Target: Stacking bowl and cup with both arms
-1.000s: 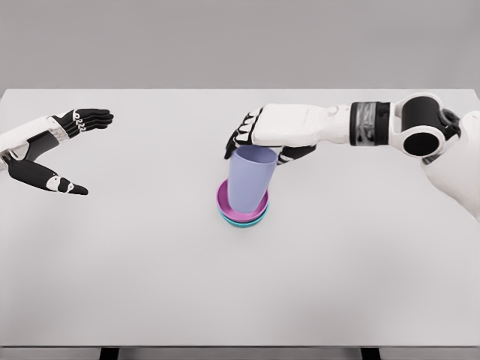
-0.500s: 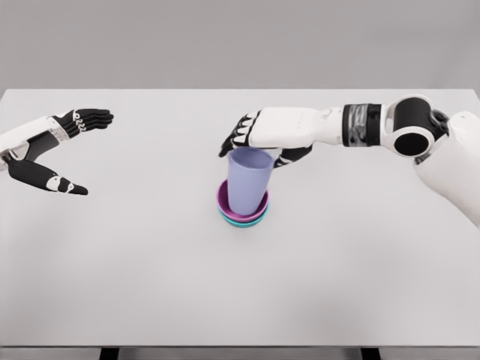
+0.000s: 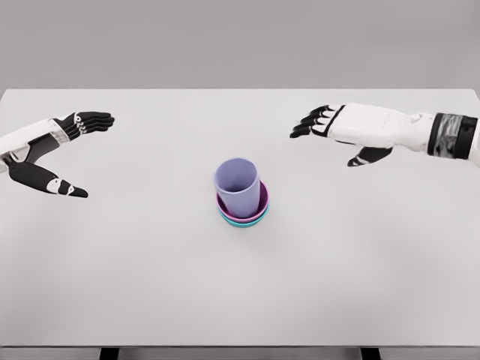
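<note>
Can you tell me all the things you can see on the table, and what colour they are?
cup: one, lilac, upright, standing inside the top bowl near the table's middle
pink bowl: one, magenta pink, nested in the teal one
teal bowl: one, teal, at the bottom, only its rim showing
table: one, pale grey, filling most of the view
left hand: one, black fingers, white arm, open, at the left edge
right hand: one, black fingers, white arm, open, right of the stack

table point(image 3: 150, 285) — white, flat top | dark legs at bottom edge | backdrop — plain grey wall
</note>
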### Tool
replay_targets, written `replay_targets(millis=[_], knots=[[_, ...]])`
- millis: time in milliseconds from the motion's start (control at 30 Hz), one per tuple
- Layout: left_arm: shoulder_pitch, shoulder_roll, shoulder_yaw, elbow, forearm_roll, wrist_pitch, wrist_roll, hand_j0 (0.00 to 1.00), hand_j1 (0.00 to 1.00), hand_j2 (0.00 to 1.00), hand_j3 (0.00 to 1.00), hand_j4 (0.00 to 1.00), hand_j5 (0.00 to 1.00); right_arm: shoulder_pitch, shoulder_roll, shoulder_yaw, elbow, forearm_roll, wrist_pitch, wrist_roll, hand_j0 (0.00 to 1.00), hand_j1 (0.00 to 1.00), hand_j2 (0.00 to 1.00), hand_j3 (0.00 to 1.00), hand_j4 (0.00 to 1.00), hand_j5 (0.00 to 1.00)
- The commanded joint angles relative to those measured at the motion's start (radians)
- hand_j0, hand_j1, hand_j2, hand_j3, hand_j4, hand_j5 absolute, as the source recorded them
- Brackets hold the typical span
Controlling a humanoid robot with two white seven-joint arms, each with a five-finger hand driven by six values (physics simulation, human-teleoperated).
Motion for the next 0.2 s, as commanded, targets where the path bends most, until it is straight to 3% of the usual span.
replay_targets(millis=[0,67,167], knots=[[0.000,0.000,0.001,-0.001,0.000,0.002,0.000,1.00,1.00,1.00,1.00,1.00,1.00,0.021,-0.089,-0.140,0.010,-0.010,0.004,-0.001,1.00,1.00,1.00,1.00,1.00,1.00],[0.000,0.000,0.001,-0.001,-0.005,0.002,0.000,1.00,1.00,1.00,1.00,1.00,1.00,0.071,-0.103,-0.194,0.010,-0.010,0.004,-0.001,1.00,1.00,1.00,1.00,1.00,1.00],[0.002,-0.001,0.000,-0.001,-0.026,0.002,0.000,1.00,1.00,1.00,1.00,1.00,1.00,0.088,-0.111,-0.197,0.011,-0.010,0.004,-0.001,1.00,1.00,1.00,1.00,1.00,1.00]])
